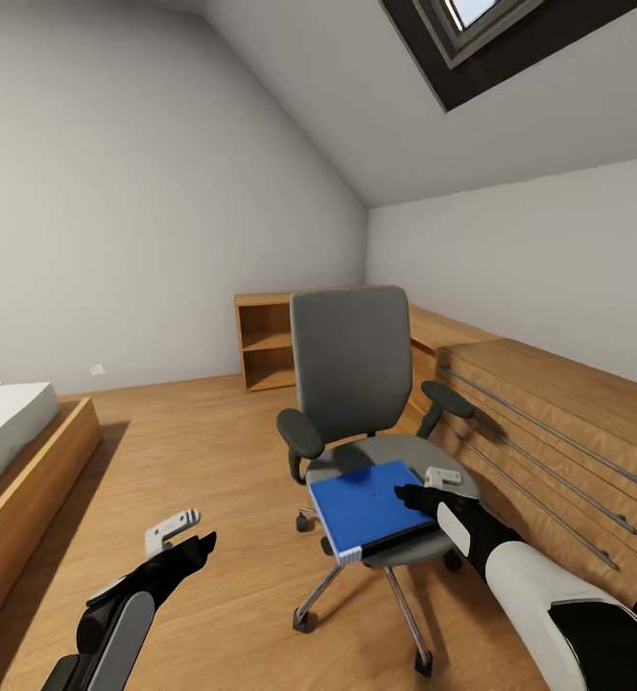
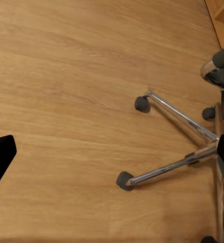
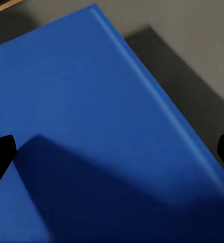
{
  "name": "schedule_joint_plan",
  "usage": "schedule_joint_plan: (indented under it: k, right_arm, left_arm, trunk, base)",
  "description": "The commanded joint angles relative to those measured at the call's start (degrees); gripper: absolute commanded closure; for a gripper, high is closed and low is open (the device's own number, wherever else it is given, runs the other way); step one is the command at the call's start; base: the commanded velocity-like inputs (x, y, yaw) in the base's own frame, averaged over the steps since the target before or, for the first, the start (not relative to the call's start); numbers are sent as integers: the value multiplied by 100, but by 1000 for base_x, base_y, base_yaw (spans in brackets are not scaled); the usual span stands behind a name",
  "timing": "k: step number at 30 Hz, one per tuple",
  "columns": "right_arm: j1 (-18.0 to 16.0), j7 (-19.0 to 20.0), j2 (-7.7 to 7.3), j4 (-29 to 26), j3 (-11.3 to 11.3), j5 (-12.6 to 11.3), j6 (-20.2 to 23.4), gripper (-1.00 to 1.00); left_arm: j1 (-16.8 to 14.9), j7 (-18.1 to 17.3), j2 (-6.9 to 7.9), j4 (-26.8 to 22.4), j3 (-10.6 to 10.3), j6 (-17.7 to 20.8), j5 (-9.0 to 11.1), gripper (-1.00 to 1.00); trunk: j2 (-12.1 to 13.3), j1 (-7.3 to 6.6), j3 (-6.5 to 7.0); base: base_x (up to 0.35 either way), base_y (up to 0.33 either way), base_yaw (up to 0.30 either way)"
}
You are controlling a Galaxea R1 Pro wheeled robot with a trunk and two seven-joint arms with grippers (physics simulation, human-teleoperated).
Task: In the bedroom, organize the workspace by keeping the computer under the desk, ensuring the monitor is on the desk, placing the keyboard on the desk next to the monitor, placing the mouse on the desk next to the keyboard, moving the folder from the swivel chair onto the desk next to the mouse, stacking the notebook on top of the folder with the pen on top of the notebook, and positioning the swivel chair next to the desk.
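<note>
A grey swivel chair (image 1: 352, 384) stands in the middle of the frame on the wooden floor (image 1: 213, 451), its back up and its dark armrests out to both sides. On the seat lies the blue folder (image 1: 368, 509), flat, with its white page edge facing the lower part of the frame and one corner poking a little past the front of the seat. The right gripper (image 1: 429, 488) sits at the folder's right edge, low over it, and its fingers look spread apart (the wrist camera shows one dark tip at each side with the blue cover (image 3: 106, 131) between them). I cannot tell if they touch the folder. The left gripper (image 1: 186, 536) hangs at the lower left of the frame, over bare floor, well apart from the chair, and its fingers look apart too. Its camera looks down at the shiny chair legs (image 2: 177, 147) and their dark little wheels. A wooden shelf (image 1: 266, 341) stands behind the chair by the wall, a long wooden chest (image 1: 549, 432) runs along the right, and a bed (image 1: 11, 441) is at the left edge
</note>
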Motion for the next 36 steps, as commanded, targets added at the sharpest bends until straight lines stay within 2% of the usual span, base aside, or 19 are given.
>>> schedule_joint_plan:
  k: [1,12,32,36]
  right_arm:
    - [3,-2,-7,44,74,-57,27,-100]
    - [3,-3,-9,44,74,-60,27,-100]
    - [3,-4,-12,44,74,-65,27,-100]
    - [3,-3,-12,42,74,-66,27,-100]
  left_arm:
    - [-4,54,2,-7,-5,10,60,-100]
    - [-4,47,2,-6,-5,12,60,-100]
    - [-4,46,2,-6,-5,12,47,-100]
    - [-4,46,2,-6,-5,12,44,-100]
  trunk:
    - [-2,0,-7]
    - [-2,0,-7]
    - [-2,0,-7]
    - [158,-88,64]
  base:
    - [-3,0,0]
    - [-152,0,0]
    - [-7,0,0]
    - [0,0,0]
